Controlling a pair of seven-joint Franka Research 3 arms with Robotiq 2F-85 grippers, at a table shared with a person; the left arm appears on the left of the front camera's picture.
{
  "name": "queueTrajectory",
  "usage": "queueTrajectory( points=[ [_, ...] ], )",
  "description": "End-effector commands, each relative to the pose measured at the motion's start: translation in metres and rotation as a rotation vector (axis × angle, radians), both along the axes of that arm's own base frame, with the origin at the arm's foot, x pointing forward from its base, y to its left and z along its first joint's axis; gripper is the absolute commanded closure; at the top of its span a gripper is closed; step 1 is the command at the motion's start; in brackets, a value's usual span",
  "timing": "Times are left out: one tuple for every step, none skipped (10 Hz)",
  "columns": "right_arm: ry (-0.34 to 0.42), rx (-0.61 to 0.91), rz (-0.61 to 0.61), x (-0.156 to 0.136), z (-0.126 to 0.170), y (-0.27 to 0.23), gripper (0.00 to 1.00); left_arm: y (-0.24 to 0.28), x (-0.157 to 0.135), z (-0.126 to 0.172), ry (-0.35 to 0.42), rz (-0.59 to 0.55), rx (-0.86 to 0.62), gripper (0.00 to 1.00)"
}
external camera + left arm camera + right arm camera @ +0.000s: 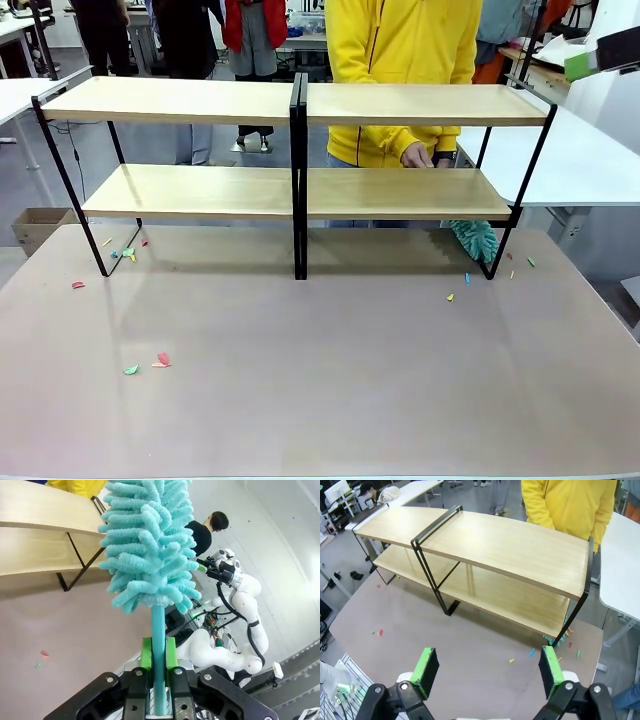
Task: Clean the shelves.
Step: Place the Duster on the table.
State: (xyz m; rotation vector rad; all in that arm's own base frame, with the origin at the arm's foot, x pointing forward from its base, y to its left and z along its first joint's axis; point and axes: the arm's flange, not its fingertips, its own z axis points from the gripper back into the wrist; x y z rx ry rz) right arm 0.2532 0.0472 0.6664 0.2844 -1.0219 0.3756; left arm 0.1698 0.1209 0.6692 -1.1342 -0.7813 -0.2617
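The shelves (300, 190) stand across the far half of the table (330, 390), long axis running left to right. The left gripper (159, 670) has its fingers pressed on the handle of a teal duster (150, 545), head pointing away from the wrist, with the rack's end frame ahead and to one side. The right gripper (490, 672) is spread wide, holds nothing, and hovers above the table facing the rack's front. The person's hand (417, 155) works a second duster (474, 238) at the lower board's right end.
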Motion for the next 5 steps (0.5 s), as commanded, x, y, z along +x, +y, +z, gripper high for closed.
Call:
queueTrajectory(
  points=[
    [0.197,0.118,0.275,-0.001,0.010,0.006,0.00,-0.014,0.023,0.009,0.200,-0.386,0.157,0.88],
    [0.408,0.261,0.437,-0.002,-0.012,0.002,0.00,-0.026,0.039,-0.006,0.400,-0.612,0.308,0.88],
    [0.642,0.435,0.505,0.000,-0.043,-0.008,0.00,-0.031,0.044,-0.032,0.559,-0.850,0.433,0.88],
    [0.833,0.649,0.447,0.010,-0.080,-0.013,0.00,-0.033,0.053,-0.052,0.706,-0.981,0.507,0.88],
    [0.936,0.789,0.365,0.023,-0.120,-0.018,0.00,-0.042,0.072,-0.099,0.844,-1.024,0.511,0.88]
  ],
)
